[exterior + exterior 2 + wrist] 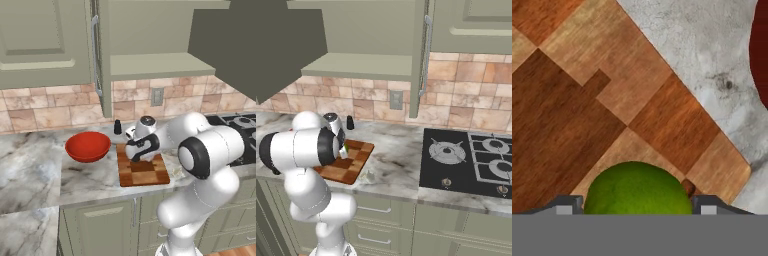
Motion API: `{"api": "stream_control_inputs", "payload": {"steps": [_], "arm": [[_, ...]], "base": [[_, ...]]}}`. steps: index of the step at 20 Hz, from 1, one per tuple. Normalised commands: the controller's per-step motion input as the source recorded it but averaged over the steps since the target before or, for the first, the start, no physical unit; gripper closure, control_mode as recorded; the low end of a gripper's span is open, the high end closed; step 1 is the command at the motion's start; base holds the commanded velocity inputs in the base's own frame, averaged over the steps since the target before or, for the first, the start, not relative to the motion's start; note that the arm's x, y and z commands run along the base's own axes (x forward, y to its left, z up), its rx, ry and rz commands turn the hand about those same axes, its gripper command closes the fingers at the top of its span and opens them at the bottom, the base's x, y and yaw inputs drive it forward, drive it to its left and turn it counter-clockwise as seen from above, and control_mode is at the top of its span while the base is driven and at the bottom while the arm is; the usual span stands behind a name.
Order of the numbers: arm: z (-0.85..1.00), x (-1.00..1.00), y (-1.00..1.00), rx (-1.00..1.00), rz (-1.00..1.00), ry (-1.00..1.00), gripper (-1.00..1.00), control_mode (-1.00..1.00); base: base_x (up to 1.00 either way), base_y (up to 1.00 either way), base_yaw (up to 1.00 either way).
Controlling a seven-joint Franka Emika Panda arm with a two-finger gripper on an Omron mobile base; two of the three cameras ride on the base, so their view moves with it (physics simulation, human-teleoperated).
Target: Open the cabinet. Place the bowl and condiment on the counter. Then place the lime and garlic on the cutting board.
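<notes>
Green, round and glossy, the lime (pixel 637 187) is sitting at the bottom centre of the hand view between the two dark finger tips (pixel 564 205), over the chequered light-and-dark wooden cutting board (pixel 587 100). The two-finger gripper (pixel 637 206) is standing spread wide, with a tip on each side of the fruit; you cannot tell whether the pads are touching it or just flanking it.

You are likely lowering the lime onto the board. Make sure it is resting on the wood before you pull away, and keep it clear of the board's corner at the lower right of the hand view, since a round fruit will probably roll. Lift straight up so neither finger nudges it.

In the left base view the white arm is folding low across the middle of the frame, with the wrist bent down and the gripper (pixel 136 156) hanging over the board's (pixel 145 175) upper left part. The glossy red bowl (pixel 88 146) is already sitting on the grey-white veined marble counter (pixel 30 165), left of the board. The slim black condiment bottle (pixel 118 127) is standing behind it near the tiled wall. At the top, the sage-green cabinet (pixel 150 64) is standing open. In the right base view a small whitish lump, probably the garlic (pixel 370 175), is lying on the counter just beside the board's near right corner, still to be placed.
</notes>
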Motion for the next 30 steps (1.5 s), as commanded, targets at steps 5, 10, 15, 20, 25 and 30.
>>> {"api": "stream_control_inputs", "payload": {"steps": [5, 10, 15, 20, 25, 30], "arm": [[0.0, -0.09, -0.16, 0.0, 0.0, -0.07, -1.0, -1.0], [0.0, -0.02, -0.06, 0.0, 0.0, -0.06, -1.0, -1.0], [0.08, 0.0, -0.01, 0.01, 0.0, -0.01, -1.0, -1.0], [0.37, 0.0, -0.03, 0.02, 0.0, 0.0, -1.0, -1.0], [0.3, -0.02, -0.06, 0.01, 0.0, 0.0, -1.0, -1.0], [0.08, -0.15, -0.2, 0.0, 0.0, 0.02, -1.0, -1.0]], "base": [[0.0, 0.0, 0.0], [0.0, 0.0, 0.0], [0.0, 0.0, 0.0], [0.0, 0.0, 0.0], [0.0, 0.0, 0.0], [0.0, 0.0, 0.0]]}}
